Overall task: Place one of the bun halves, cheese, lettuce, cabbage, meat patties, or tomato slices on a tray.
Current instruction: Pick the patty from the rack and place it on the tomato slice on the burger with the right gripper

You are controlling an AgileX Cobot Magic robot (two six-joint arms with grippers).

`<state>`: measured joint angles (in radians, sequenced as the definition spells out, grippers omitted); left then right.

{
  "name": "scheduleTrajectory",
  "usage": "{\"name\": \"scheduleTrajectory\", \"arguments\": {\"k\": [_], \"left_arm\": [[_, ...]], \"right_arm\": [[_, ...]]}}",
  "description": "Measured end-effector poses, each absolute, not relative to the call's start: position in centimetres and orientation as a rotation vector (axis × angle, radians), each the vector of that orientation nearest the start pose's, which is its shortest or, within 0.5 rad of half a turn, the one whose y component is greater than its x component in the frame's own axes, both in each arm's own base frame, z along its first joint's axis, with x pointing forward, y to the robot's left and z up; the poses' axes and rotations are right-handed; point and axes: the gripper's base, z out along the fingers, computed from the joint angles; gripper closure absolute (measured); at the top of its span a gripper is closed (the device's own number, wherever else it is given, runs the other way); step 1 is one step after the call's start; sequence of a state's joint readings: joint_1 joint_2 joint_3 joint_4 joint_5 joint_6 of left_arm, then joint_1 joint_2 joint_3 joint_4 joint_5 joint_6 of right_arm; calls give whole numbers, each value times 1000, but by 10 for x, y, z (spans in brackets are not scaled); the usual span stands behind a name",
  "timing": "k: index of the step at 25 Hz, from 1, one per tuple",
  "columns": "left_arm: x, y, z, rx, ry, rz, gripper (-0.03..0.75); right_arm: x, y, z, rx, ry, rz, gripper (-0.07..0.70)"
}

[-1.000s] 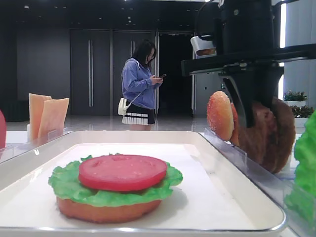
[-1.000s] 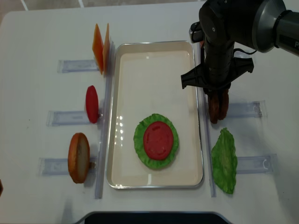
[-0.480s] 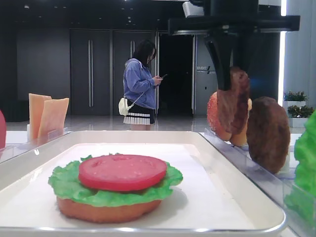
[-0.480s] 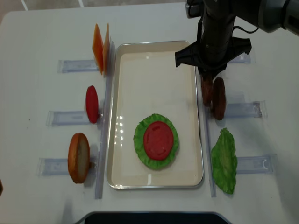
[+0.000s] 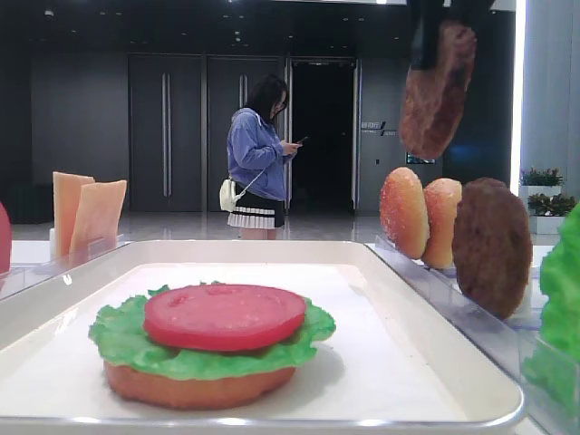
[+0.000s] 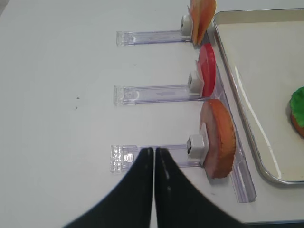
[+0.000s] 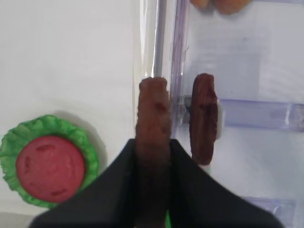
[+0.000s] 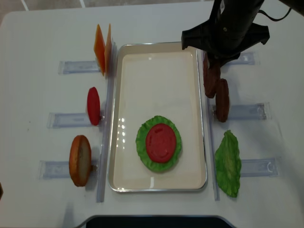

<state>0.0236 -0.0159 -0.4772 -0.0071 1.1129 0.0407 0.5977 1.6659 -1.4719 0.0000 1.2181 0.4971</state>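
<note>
My right gripper (image 7: 153, 145) is shut on a dark brown meat patty (image 7: 153, 114), held on edge high in the air (image 5: 438, 91) over the tray's right rim (image 8: 211, 78). A second patty (image 8: 222, 99) stands in the clear rack beside it. On the white tray (image 8: 156, 61) lies a stack: a bun half (image 5: 181, 385), lettuce (image 8: 141, 142) and a tomato slice (image 8: 161, 142) on top. My left gripper (image 6: 154, 151) is shut and empty, beside a racked bun half (image 6: 218, 137).
Left of the tray, clear racks hold cheese slices (image 8: 102, 47), a tomato slice (image 8: 93, 105) and a bun half (image 8: 80, 160). To the right stand two seeded bun halves (image 5: 403, 213) and a lettuce leaf (image 8: 228, 164). A person stands far behind.
My right gripper has risen with one meat patty, lifting it clear of the rack. The other patty stayed in the rack. The left gripper has not moved.
</note>
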Motion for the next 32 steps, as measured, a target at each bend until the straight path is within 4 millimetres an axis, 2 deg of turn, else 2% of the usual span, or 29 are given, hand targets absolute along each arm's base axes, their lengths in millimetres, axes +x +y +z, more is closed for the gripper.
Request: {"name": "scheduleTrajectory", "arguments": {"k": [3, 7, 14, 24, 29, 32], "left_arm": [[-7, -1, 267, 19, 2103, 29, 722], [-7, -1, 267, 19, 2103, 29, 722], [-7, -1, 267, 19, 2103, 28, 722], [-7, -1, 267, 19, 2103, 28, 722], [-7, -1, 267, 19, 2103, 28, 722], [-7, -1, 267, 19, 2103, 27, 722]], "right_arm": [[264, 184, 309, -151, 2897, 272, 492], [247, 187, 304, -160, 2849, 511, 492], [234, 199, 282, -182, 2720, 877, 492], [223, 205, 251, -200, 2589, 1093, 492], [223, 209, 243, -217, 2581, 1102, 492], [221, 221, 230, -241, 2618, 1095, 492]]}}
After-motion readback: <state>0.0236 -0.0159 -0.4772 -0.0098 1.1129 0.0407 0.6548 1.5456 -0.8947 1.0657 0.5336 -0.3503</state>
